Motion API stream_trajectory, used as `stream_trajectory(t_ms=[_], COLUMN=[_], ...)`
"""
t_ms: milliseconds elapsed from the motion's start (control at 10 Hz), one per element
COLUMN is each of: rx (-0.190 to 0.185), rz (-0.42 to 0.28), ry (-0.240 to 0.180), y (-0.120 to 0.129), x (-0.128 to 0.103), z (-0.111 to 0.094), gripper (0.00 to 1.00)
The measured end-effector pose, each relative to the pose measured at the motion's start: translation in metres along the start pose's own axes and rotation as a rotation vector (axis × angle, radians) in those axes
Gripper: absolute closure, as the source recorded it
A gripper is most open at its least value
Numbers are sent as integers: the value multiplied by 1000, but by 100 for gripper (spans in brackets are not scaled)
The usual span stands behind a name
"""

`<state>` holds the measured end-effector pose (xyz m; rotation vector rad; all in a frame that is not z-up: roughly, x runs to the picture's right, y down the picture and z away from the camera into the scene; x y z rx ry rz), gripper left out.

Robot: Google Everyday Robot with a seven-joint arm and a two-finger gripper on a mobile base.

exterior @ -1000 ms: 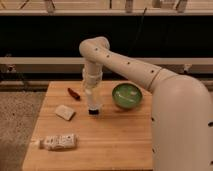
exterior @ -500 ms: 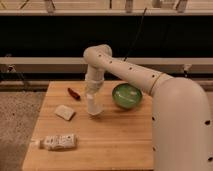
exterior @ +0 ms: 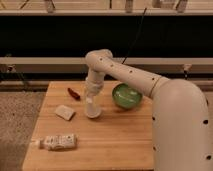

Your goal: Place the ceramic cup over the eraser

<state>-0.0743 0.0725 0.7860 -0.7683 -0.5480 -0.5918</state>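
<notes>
The end effector point(exterior: 92, 98) is hanging just above the ceramic cup point(exterior: 92, 108), which is sitting mouth-down on the table point(exterior: 115, 140) between the flat white block point(exterior: 65, 112) and the green bowl point(exterior: 126, 96). I cannot tell its grip state. The eraser is not showing, presumably under the cup, so any lift should be going straight up without nudging the cup.

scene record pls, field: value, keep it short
surface: wooden table
gripper: gripper pointing down over table centre, just above the cup
ceramic cup: ceramic cup resting on the table under the gripper
eraser: not visible
left of cup: flat white block, red stick
right of cup: green bowl
front left: white labelled tube lying on its side
</notes>
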Motion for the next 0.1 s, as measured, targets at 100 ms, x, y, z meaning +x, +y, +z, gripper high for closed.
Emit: stream_trajectory(t_ms=[100], rx=[0], rz=[2], ry=[4], y=[0], x=[0], z=[-4], gripper=[20])
